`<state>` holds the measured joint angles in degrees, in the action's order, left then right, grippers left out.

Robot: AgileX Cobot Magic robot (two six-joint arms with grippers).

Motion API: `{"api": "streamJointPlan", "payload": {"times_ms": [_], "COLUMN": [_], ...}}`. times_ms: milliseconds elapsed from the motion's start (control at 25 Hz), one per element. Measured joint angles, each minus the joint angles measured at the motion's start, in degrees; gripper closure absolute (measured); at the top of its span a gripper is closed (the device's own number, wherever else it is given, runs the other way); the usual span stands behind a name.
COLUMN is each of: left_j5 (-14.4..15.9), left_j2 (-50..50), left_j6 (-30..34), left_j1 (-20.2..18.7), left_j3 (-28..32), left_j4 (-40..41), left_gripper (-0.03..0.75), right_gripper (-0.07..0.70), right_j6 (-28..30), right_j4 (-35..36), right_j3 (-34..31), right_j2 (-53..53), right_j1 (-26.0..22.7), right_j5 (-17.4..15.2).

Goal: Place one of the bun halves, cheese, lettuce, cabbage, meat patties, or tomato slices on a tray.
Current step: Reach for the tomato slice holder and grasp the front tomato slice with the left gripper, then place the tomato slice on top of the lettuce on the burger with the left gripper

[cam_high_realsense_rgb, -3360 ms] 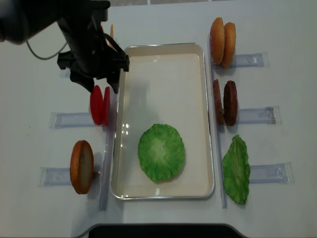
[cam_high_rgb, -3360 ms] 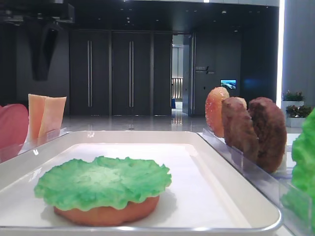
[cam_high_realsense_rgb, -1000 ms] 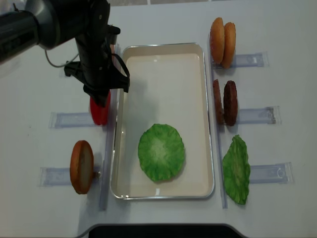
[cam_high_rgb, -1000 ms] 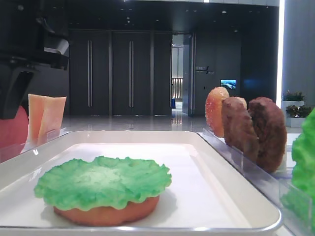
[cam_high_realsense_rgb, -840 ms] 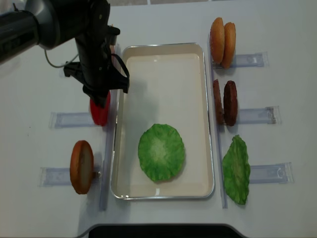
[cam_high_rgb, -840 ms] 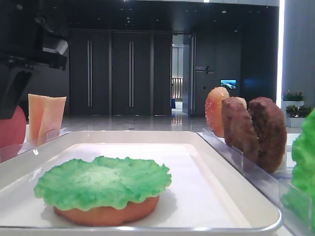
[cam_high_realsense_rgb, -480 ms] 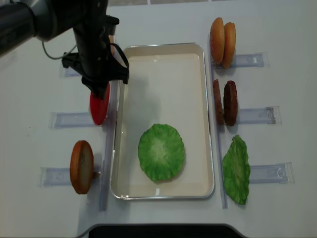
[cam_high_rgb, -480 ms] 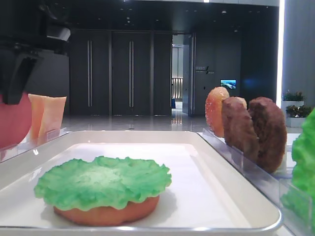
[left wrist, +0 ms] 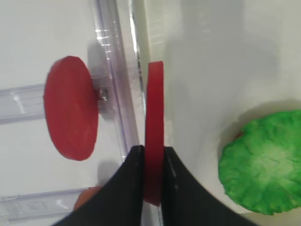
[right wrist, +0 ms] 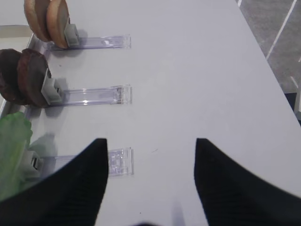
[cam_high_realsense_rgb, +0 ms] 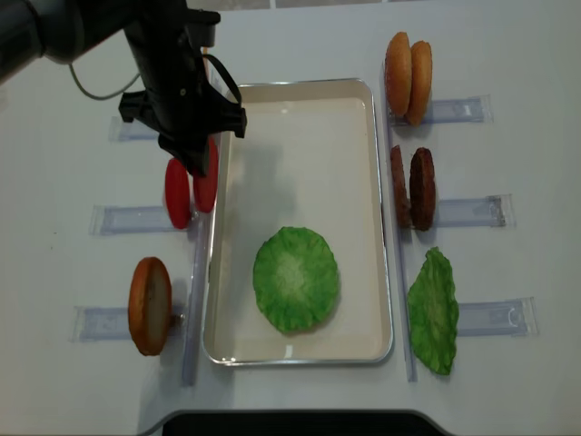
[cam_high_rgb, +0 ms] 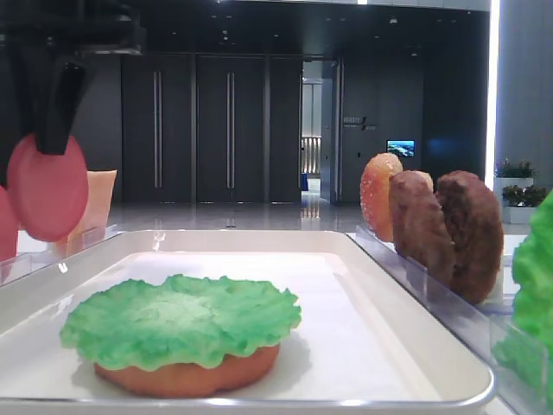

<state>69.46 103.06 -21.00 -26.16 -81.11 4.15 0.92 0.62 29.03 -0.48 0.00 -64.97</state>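
Observation:
My left gripper (left wrist: 153, 157) is shut on a red tomato slice (left wrist: 154, 117), held upright and edge-on above the left rim of the white tray (cam_high_realsense_rgb: 300, 136). From above, the held tomato slice (cam_high_realsense_rgb: 208, 180) hangs just right of a second tomato slice (cam_high_realsense_rgb: 177, 193) standing in its holder. The low side view shows the held tomato slice (cam_high_rgb: 47, 186) lifted clear of the holder. A green lettuce (cam_high_realsense_rgb: 295, 277) lies on a bun half (cam_high_rgb: 186, 378) inside the tray. My right gripper (right wrist: 150, 141) is open over bare table, nothing between its fingers.
On the right stand bun halves (cam_high_realsense_rgb: 408, 77), meat patties (cam_high_realsense_rgb: 413, 188) and another lettuce leaf (cam_high_realsense_rgb: 434, 311) in clear holders (cam_high_realsense_rgb: 467, 212). A bun half (cam_high_realsense_rgb: 150, 304) stands at the lower left. Cheese slices (cam_high_rgb: 95, 203) stand behind the tray's left side.
The left gripper has lifted one tomato slice out of its holder and carried it right, to the tray's left rim. The other slice stays in the holder.

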Motion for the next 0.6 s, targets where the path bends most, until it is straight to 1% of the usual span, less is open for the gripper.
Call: {"api": "streamJointPlan", "payload": {"times_ms": [240,280,320,480,600], "left_j5": [0.1,-0.4,-1.4,-8.4,-11.4], "left_j2": [-3.9,-5.1,-6.4,-11.3,-14.0], "left_j6": [0.9,1.2,1.6,5.3,8.2], "left_j1": [0.0,0.0,0.0,0.0,0.0], "left_j3": [0.2,1.0,2.0,8.2,12.7], "left_j4": [-5.0,-6.0,-7.3,-16.2,-20.7], "left_gripper": [0.652,0.652,0.652,0.652,0.652], "right_gripper": [0.239,0.239,0.239,0.239,0.239], "right_j6": [0.0,0.0,0.0,0.0,0.0], "right_j4": [0.0,0.0,0.0,0.0,0.0], "right_j3": [0.0,0.0,0.0,0.0,0.0], "right_j2": [0.0,0.0,0.0,0.0,0.0], "right_j1": [0.0,0.0,0.0,0.0,0.0], "right_j5": [0.0,0.0,0.0,0.0,0.0]}}
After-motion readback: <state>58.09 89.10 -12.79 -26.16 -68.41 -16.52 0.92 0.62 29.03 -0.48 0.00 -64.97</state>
